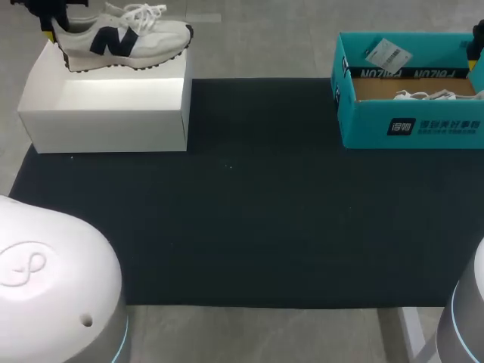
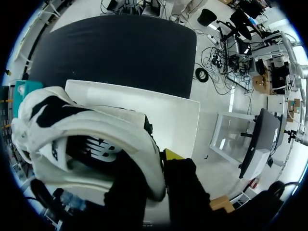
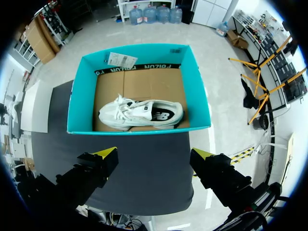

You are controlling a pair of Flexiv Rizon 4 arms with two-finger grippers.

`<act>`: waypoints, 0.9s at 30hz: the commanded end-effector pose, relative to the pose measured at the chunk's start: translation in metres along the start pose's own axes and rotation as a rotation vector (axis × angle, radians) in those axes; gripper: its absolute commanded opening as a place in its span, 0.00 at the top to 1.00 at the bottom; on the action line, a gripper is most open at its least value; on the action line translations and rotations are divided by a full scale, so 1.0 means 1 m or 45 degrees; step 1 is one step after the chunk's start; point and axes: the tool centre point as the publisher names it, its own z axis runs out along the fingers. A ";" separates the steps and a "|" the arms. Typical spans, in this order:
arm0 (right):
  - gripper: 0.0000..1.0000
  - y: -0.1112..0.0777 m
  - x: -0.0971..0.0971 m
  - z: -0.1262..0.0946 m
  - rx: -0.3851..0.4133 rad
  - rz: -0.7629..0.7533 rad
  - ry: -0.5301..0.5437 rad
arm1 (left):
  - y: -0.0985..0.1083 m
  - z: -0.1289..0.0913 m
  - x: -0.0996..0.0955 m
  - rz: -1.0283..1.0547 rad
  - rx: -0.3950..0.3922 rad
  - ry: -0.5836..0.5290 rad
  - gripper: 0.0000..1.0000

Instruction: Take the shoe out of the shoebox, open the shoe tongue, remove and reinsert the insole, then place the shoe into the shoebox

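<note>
Our left tool clamps the heel of the white sneaker between its fingers, with the open white shoebox just beneath it. Our right tool hangs spread wide, gripping nothing; ahead of it on the desk sits the teal shoebox, a second sneaker inside.

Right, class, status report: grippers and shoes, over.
Left gripper shut on shoe heel, over white box. Right gripper open, teal box ahead, second shoe inside.
</note>
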 end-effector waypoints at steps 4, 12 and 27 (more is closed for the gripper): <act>0.00 0.000 0.000 0.000 -0.001 0.000 0.000 | -0.055 -0.031 -0.013 -0.013 -0.114 0.065 1.00; 0.00 0.000 0.000 0.000 -0.001 0.000 0.000 | -0.104 -0.044 -0.044 -0.103 -0.146 0.119 1.00; 0.00 0.000 0.000 0.000 -0.001 0.000 0.000 | -0.192 -0.037 -0.103 -0.213 -0.107 0.129 1.00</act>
